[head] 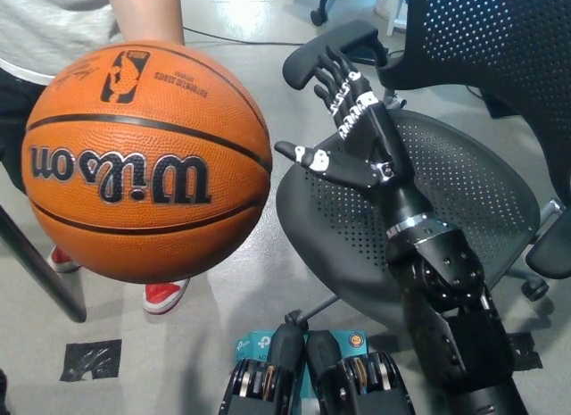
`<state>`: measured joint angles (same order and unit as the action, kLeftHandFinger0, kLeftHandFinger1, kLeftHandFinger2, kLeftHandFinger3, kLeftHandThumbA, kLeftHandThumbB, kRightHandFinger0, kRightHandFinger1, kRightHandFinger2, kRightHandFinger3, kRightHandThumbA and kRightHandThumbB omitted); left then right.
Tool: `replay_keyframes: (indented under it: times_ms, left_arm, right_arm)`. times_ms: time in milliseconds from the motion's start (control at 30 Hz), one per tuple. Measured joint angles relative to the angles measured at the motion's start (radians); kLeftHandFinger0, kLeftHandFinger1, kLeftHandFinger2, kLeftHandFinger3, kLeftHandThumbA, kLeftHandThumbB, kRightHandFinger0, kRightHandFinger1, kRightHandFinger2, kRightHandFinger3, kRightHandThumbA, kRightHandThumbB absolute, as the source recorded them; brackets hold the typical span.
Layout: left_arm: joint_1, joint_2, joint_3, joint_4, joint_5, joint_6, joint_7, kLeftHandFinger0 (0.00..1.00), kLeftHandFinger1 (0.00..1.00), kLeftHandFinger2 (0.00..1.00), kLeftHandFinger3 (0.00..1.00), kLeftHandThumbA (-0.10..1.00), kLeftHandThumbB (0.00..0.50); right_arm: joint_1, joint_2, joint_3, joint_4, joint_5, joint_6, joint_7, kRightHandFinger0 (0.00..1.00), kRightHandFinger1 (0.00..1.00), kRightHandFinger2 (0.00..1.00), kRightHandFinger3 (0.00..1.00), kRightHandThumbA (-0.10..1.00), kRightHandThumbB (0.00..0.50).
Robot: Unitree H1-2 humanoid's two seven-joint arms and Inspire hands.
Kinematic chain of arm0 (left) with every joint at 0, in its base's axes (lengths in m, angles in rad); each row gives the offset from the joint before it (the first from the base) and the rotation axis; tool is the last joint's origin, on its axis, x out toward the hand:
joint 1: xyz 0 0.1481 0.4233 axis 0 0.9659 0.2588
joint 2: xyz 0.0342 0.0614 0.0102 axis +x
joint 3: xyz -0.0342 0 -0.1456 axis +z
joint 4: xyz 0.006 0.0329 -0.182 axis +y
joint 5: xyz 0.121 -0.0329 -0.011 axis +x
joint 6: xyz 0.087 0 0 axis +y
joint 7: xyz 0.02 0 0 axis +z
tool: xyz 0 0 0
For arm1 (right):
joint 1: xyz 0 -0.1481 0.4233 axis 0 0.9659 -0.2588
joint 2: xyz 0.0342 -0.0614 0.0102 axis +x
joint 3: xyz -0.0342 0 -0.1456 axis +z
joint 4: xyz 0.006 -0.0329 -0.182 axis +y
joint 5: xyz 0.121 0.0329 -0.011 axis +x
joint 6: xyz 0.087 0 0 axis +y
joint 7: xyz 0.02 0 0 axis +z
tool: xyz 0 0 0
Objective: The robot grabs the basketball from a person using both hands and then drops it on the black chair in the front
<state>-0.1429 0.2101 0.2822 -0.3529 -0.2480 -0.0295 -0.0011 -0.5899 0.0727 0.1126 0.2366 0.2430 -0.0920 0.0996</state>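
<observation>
An orange Wilson basketball (147, 161) fills the upper left of the head view, held up from behind by a person's forearm (147, 13). My black right hand (348, 134) is raised just right of the ball with its fingers spread apart, close to the ball but not touching it. The black mesh chair (473, 192) stands to the right, its seat under and behind my right arm. My left hand is out of the picture.
The person stands at the upper left in a grey shirt, with red shoes (161, 294) on the floor below the ball. A dark bar (40, 272) slants across the lower left. A black patch (89, 361) lies on the grey floor.
</observation>
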Motion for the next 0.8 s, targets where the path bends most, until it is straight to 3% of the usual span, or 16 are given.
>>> replay_keyframes:
  times_ms: [100, 200, 500, 800]
  left_arm:
    - [-0.007, -0.001, -0.01, 0.001, 0.005, 0.005, 0.0, 1.0, 1.0, 1.0, 1.0, 1.0, 0.172]
    - [-0.01, -0.002, -0.028, 0.002, 0.011, 0.011, 0.0, 1.0, 1.0, 1.0, 1.0, 1.0, 0.145]
    - [-0.01, -0.003, -0.055, 0.016, 0.04, 0.015, 0.0, 1.0, 1.0, 1.0, 1.0, 1.0, 0.151]
    - [-0.009, -0.008, -0.058, 0.017, 0.052, 0.015, 0.0, 1.0, 1.0, 1.0, 1.0, 1.0, 0.139]
  right_arm:
    - [0.0, 0.01, -0.002, -0.001, 0.009, -0.001, 0.011, 1.0, 1.0, 1.0, 1.0, 1.0, 0.372]
    - [0.004, 0.028, -0.007, -0.022, 0.041, 0.005, 0.035, 1.0, 1.0, 1.0, 1.0, 1.0, 0.417]
    - [0.062, 0.063, -0.021, -0.169, 0.178, 0.098, 0.095, 1.0, 1.0, 1.0, 1.0, 1.0, 0.447]
    - [0.087, 0.058, -0.071, -0.177, 0.303, 0.172, 0.149, 1.0, 1.0, 1.0, 1.0, 1.0, 0.443]
